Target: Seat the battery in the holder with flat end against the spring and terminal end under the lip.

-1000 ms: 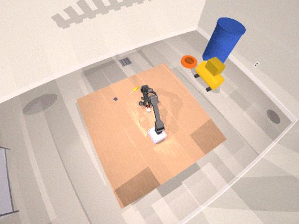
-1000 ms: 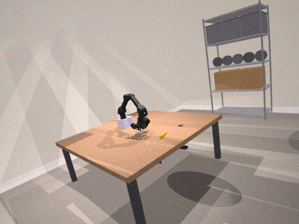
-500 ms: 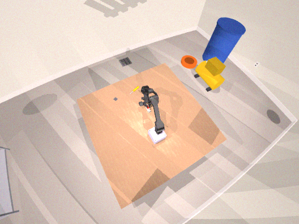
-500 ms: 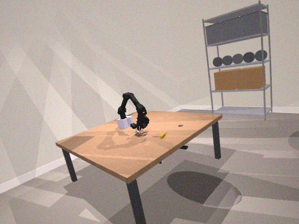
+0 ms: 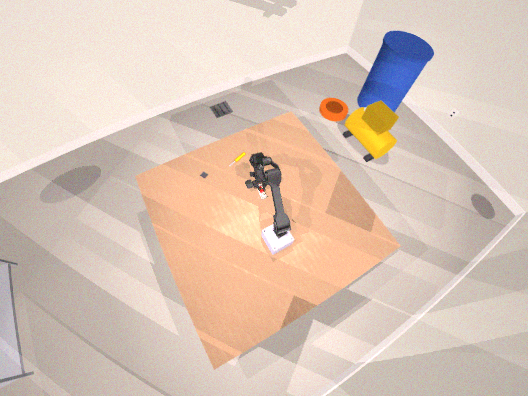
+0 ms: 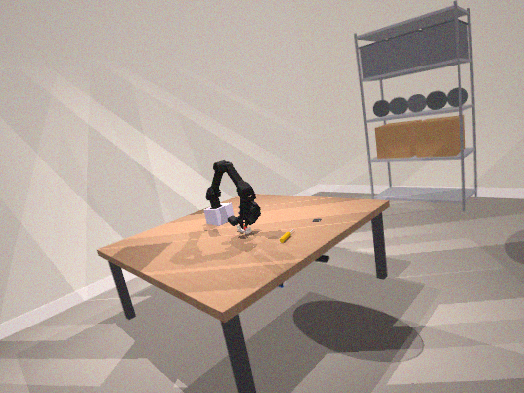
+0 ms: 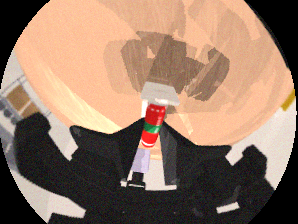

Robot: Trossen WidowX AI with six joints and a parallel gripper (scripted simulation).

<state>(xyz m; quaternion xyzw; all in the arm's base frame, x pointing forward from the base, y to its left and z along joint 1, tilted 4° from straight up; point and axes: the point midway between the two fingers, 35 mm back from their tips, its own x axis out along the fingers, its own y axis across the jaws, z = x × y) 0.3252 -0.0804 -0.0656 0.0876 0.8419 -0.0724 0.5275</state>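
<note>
battery [image 7: 153,124], one only, red with a green band, sits gripped between the two dark fingers of the single gripper [image 7: 152,156], which are clenched on it. in the wrist view it points toward twelve o'clock, its far end at a pale grey piece [image 7: 161,91] that may be the holder, though too little shows to tell if it is seated. one black arm [image 5: 276,200] rises from one white base [image 5: 277,241] on the wooden tabletop [image 5: 210,280] and bends down over the battery [image 5: 261,191]. from the top, one yellow-handled tool [image 5: 238,158] lies at about eleven o'clock from the gripper, apart from it, and one small dark square [image 5: 204,174] lies farther off at about nine o'clock. off the tabletop stand one blue barrel [image 5: 395,70], one orange ring [image 5: 334,108] and one yellow cart [image 5: 372,131].
</note>
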